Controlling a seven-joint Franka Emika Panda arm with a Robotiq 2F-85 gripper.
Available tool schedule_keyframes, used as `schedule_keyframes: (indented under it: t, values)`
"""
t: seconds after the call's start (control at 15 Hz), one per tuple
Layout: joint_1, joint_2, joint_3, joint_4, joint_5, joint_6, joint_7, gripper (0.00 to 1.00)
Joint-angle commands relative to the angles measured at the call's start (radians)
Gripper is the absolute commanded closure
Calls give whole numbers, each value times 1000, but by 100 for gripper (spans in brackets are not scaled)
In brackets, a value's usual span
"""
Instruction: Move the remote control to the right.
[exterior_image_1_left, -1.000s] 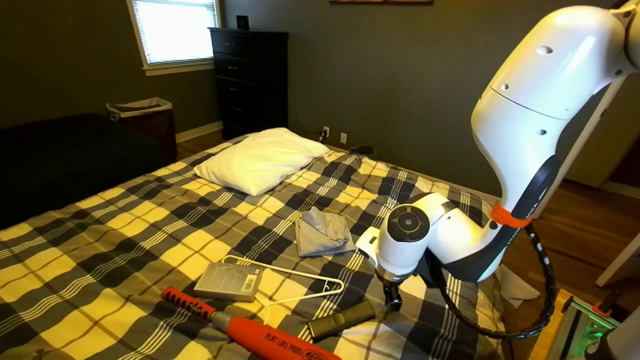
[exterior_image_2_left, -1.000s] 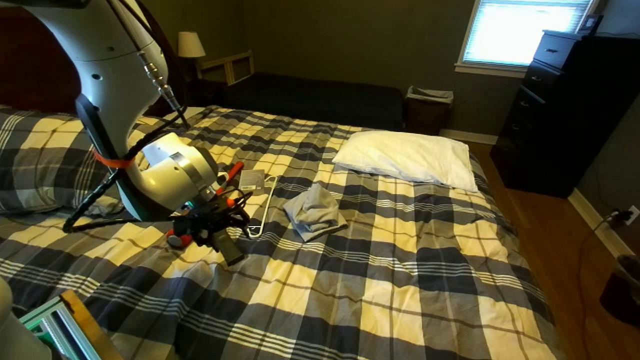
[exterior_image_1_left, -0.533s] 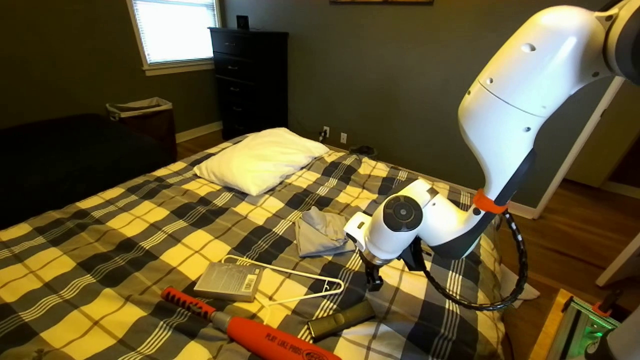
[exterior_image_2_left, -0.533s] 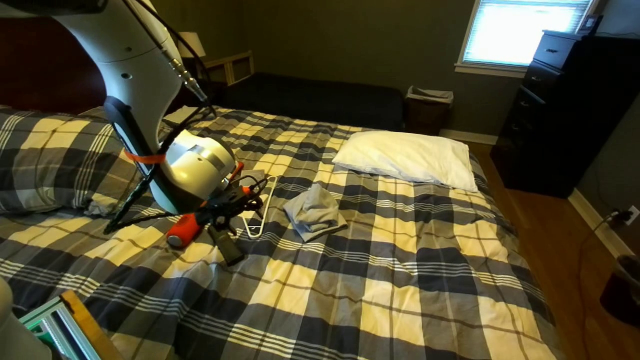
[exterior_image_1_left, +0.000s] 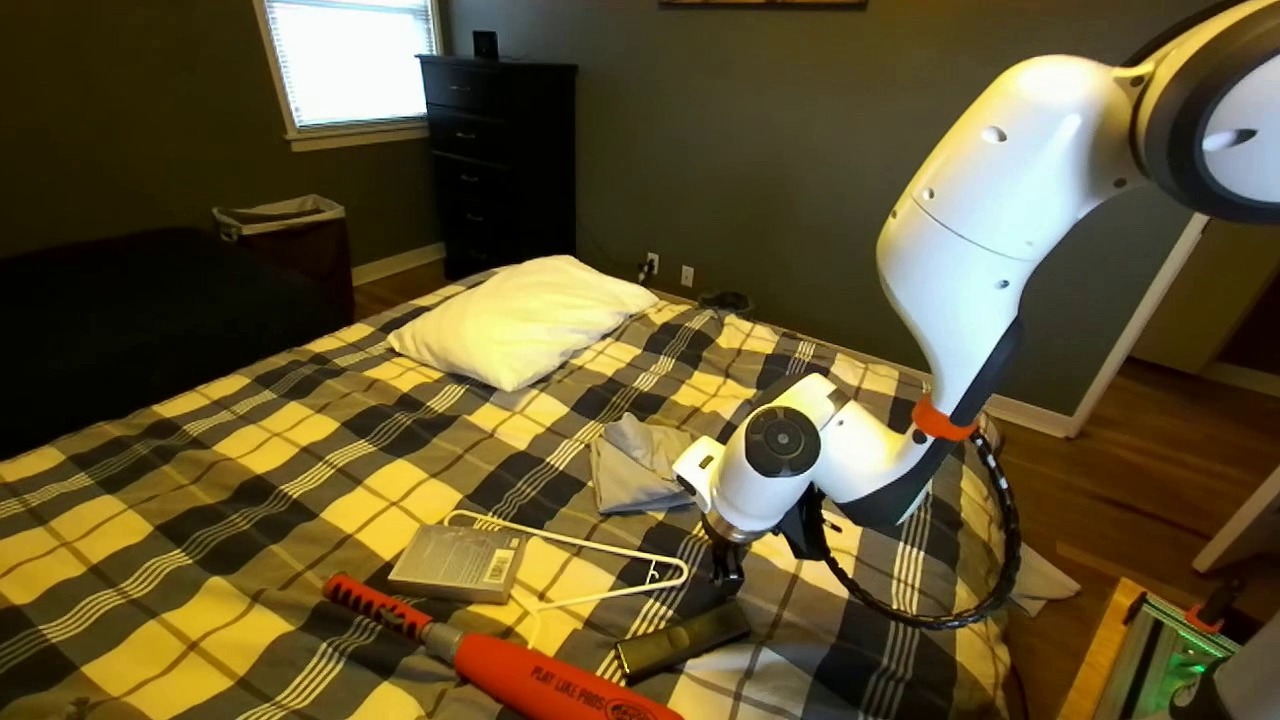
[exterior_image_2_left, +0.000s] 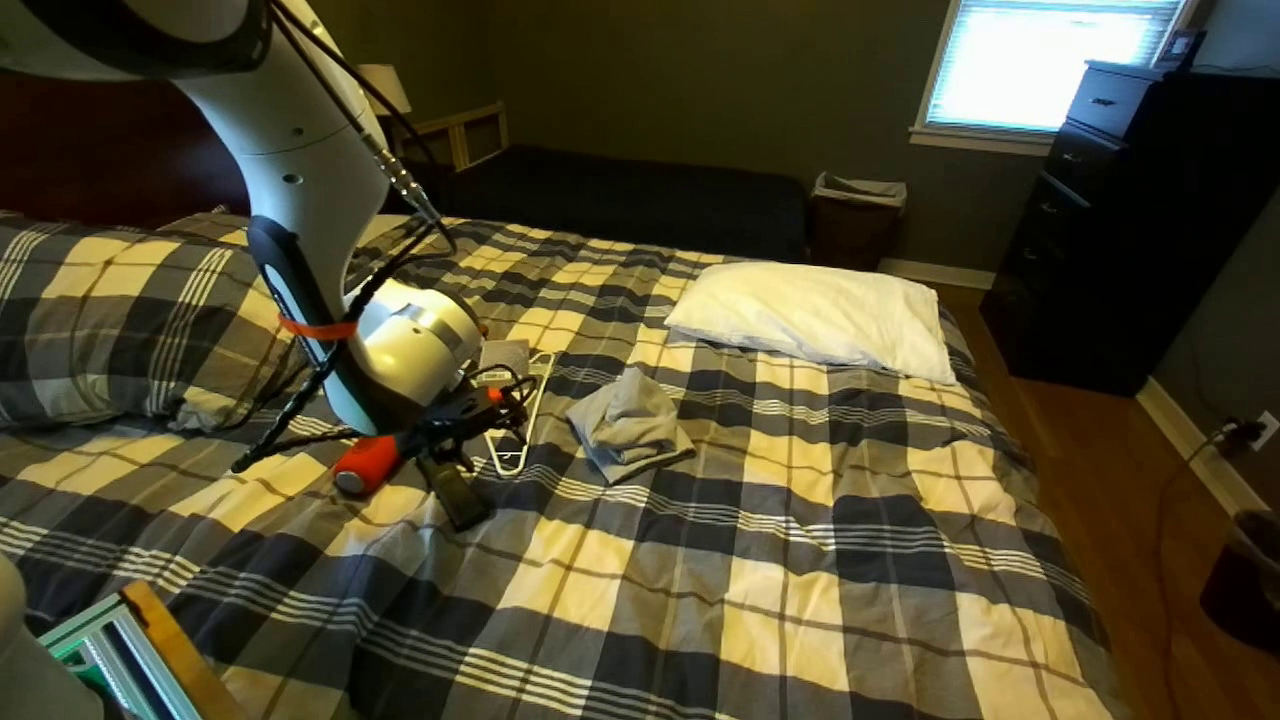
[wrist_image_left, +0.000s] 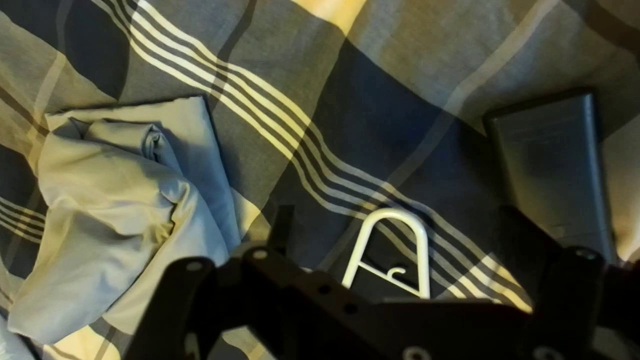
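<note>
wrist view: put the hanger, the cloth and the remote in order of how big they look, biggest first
Going by what shows:
1. Cloth, clearly largest
2. Remote, partly covered
3. Hanger, only one end visible, so its full size can't be judged here

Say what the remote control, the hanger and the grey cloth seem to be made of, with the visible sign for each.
Remote control: probably hard plastic, dark, faintly satin; a straight edge catches soft light.
Hanger: likely moulded plastic, white, smooth; its rounded bar bends with no visible seam.
Grey cloth: fabric, mostly matte; soft folds and creases. Which fibre, I cannot tell.
</note>
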Motion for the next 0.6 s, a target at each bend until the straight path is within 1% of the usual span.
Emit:
schedule_keyframes:
  t: [0.0,0.13,0.33,0.47,0.53]
  values:
    - [-2,64,11,53,-7,47,32,0]
    - [4,85,34,74,-4,77,4,0]
    - [4,96,84,71,16,129,-50,0]
    - [-1,106,120,52,55,126,-101,0]
    - [-14,117,139,35,97,110,-141,0]
